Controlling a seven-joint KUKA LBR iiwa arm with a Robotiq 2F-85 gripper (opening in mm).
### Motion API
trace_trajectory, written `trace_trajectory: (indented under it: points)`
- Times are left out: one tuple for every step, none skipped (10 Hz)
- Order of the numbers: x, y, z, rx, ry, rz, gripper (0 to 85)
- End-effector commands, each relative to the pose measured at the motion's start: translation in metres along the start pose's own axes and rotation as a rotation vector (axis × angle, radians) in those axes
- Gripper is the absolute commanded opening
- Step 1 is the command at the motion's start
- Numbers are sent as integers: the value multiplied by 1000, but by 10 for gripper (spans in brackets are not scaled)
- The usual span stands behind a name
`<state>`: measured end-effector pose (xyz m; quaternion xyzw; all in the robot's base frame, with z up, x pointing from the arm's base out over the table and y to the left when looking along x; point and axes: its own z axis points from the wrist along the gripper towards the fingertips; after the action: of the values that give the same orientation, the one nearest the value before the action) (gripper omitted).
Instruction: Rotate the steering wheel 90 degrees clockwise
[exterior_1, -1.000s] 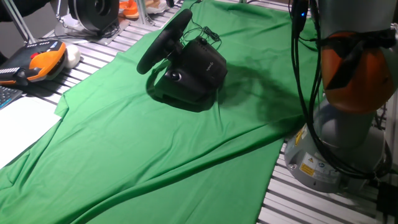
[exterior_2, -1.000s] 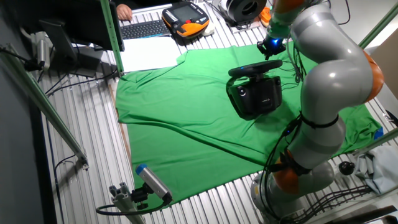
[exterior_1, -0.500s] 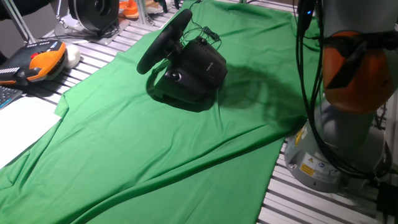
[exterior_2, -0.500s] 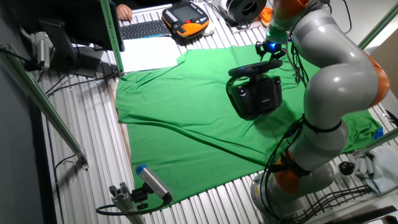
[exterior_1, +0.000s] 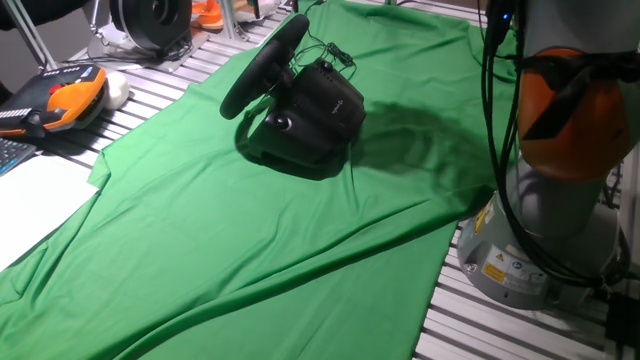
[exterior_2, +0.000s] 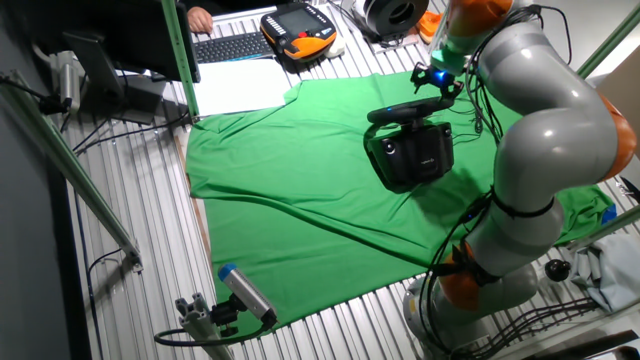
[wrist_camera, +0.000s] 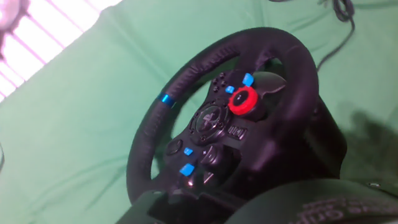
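The steering wheel stands on its bulky black base on the green cloth that covers the tabletop, its face tilted up and away from the base. Taking the wheel as the landmark, the pincer hangs just beyond the rim's far edge in the other fixed view, on the side opposite the base, near the rim but seemingly not touching it. The hand view looks straight onto the wheel's face: the red dial sits to the right of the hub and the blue stripe marks the rim to the dial's left, so the wheel's axis appears to run roughly toward the pincer. That is what the coming turn depends on: the pincer faces the wheel head-on and must probably close on the rim's near arc before any clockwise sweep. The pincer is spread; its fingers show in the other fixed view.
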<state>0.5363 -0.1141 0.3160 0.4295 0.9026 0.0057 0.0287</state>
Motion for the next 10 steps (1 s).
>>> trace_trajectory:
  points:
    - [-1,1,3,23,-22,637,680]
    - [-1,-2,6,18,-23,668,680]
    - [0,-7,10,7,-22,668,680]
    - [2,-9,15,-6,-26,672,680]
    - [5,-10,20,-21,-33,686,680]
    - [7,-9,23,-24,-34,698,680]
    - [7,-8,23,-33,-32,704,680]
    - [7,-8,24,-46,-33,718,680]
    - [7,-8,25,-52,-34,724,680]
    - [7,-8,25,-56,-26,725,510]
